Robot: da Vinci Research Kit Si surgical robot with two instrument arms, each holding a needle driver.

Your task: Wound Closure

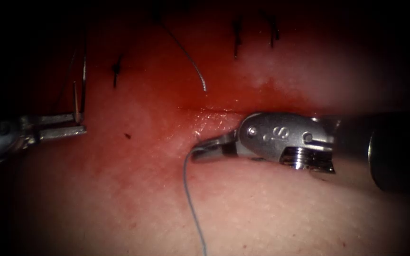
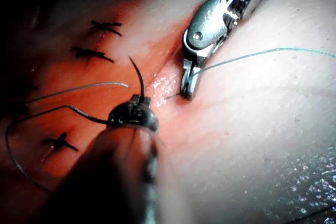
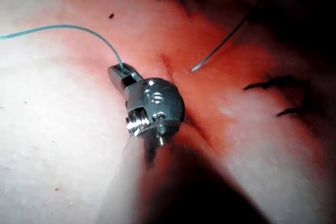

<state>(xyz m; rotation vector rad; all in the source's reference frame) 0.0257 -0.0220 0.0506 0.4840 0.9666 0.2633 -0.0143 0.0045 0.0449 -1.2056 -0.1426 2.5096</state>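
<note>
From where I stand, the left tool (image 1: 74, 124) sits far out on the left of the tissue (image 1: 271, 213), its jaws clenched on the curved needle (image 1: 82, 87), gripped low on its curve so the thin body rises away from the jaws toward the far side, its long axis near upright. Its upper end fades into the dark edge and is hard to follow. The right tool (image 1: 202, 149) lies across from the right, long axis nearly level, jaws pointing left at the cut (image 1: 209, 110) and closed on the thread (image 1: 191, 199), which trails toward the near edge. A loose thread end (image 1: 193, 61) curves down from the far side. Dark stitches (image 1: 237, 35) cross the red fluid (image 1: 167, 95).
</note>
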